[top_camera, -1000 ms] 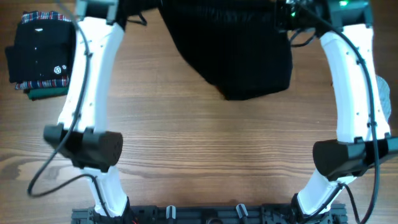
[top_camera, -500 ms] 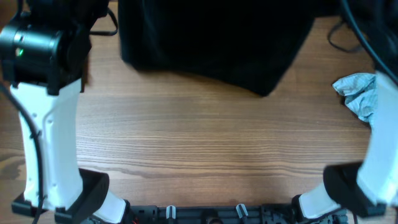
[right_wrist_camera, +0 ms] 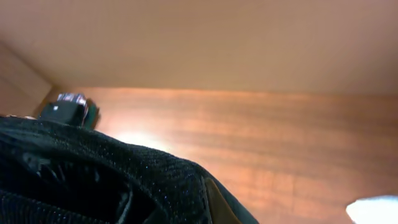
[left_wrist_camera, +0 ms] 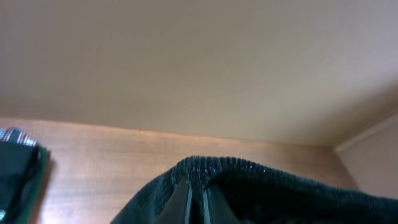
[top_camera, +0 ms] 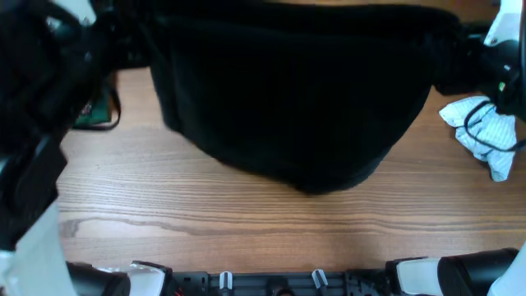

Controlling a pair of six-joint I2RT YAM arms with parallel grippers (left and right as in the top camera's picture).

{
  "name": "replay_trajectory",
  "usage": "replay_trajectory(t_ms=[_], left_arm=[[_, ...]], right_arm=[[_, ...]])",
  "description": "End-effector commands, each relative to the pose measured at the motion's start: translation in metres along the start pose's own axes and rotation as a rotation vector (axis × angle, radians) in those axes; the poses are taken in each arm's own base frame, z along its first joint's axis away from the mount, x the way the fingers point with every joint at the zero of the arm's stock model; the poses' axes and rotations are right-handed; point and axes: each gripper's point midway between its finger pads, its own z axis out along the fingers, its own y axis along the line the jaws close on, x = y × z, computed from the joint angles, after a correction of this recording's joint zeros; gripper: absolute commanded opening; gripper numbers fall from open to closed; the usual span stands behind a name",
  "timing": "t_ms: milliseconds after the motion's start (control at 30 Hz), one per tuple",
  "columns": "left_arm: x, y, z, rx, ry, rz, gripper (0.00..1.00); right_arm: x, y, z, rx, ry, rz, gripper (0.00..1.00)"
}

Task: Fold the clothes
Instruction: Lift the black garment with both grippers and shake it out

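Observation:
A large black knit garment (top_camera: pixel 296 99) hangs spread between both arms, high above the wooden table, filling most of the overhead view. My left gripper (left_wrist_camera: pixel 194 198) is shut on its ribbed edge (left_wrist_camera: pixel 217 168). My right gripper (right_wrist_camera: pixel 202 199) is shut on the garment's other edge (right_wrist_camera: pixel 124 168). In the overhead view both grippers are lost against the dark cloth at its upper corners. A crumpled white cloth (top_camera: pixel 481 131) lies on the table at the right. A folded stack of clothes (top_camera: pixel 94 111) peeks out at the left, mostly hidden.
The folded stack also shows in the left wrist view (left_wrist_camera: pixel 18 168) and the right wrist view (right_wrist_camera: pixel 68 109). The white cloth shows at the corner of the right wrist view (right_wrist_camera: pixel 376 208). A rail with clips (top_camera: pixel 271 281) runs along the table's front edge.
Both arms have risen toward the camera with the black garment, which now hangs lower and wider over the table's middle. The folded stack has become mostly covered.

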Motion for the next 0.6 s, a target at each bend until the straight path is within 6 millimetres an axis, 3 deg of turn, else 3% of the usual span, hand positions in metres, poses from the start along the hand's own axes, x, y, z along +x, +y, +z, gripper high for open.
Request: replay_trajectory(t_ms=[0,300,567], left_arm=[[-0.021,0.062,-0.039,-0.311,-0.13,-0.013,0.04],[0.004,0.068,-0.015,-0.338,-0.003,-0.021,0.04],[-0.008,0.078,0.014,-0.403,-0.035,-0.007,0.04]], right_arm=[[0.0,-0.05,-0.036,0.263,-0.063,0.041,0.04],[0.001,-0.046,-0.028,0.231,-0.044,0.043,0.04],[0.0,-0.057,-0.01,0.274,-0.008,0.017,0.04]])
